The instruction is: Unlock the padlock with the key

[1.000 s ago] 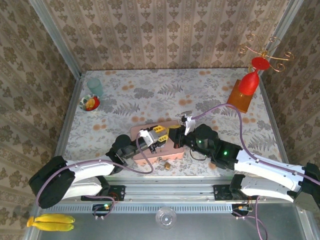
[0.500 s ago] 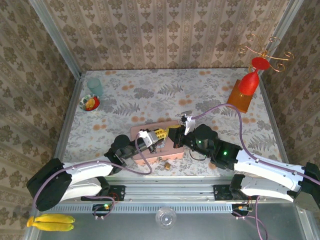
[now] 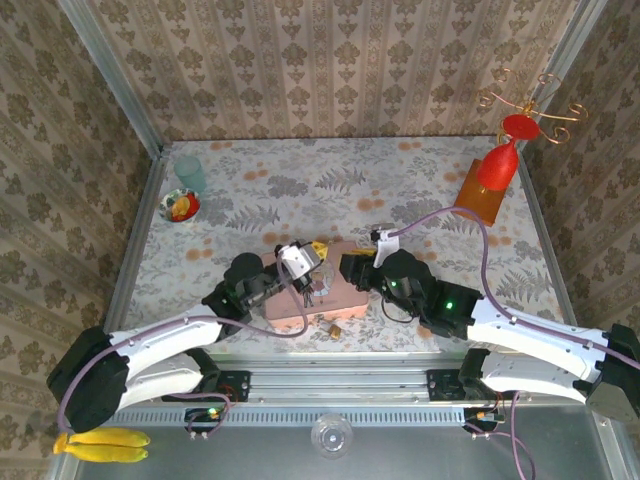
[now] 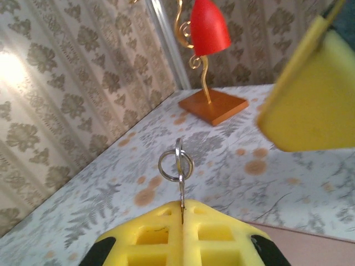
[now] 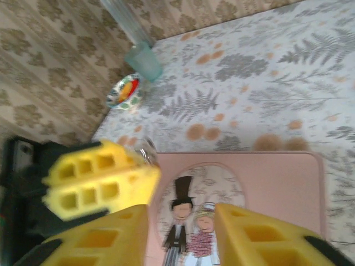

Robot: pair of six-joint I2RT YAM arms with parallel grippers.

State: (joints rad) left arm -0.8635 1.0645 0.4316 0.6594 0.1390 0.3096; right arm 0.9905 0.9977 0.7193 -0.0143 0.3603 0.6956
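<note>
My left gripper (image 4: 182, 213) is shut on the key (image 4: 181, 195); its thin blade is pinched between the yellow pads and its ring (image 4: 176, 165) sticks out beyond them. In the top view that gripper (image 3: 312, 256) hovers over the back of the pink picture tin (image 3: 345, 298). My right gripper (image 5: 180, 238) stands open high above the tin (image 5: 277, 177), nothing between its fingers (image 5: 97, 241), close beside the left fingertips (image 5: 100, 177). The small brass padlock (image 3: 333, 328) lies on the table by the tin's near edge, apart from both grippers.
A red ornament on an orange base (image 3: 492, 180) stands at the back right. A glass cup (image 3: 189, 172) and a small painted bowl (image 3: 181, 206) sit at the back left. Patterned walls close in the table on three sides.
The left gripper shut on the key. The right gripper opened and let the key go, staying over the tin.
</note>
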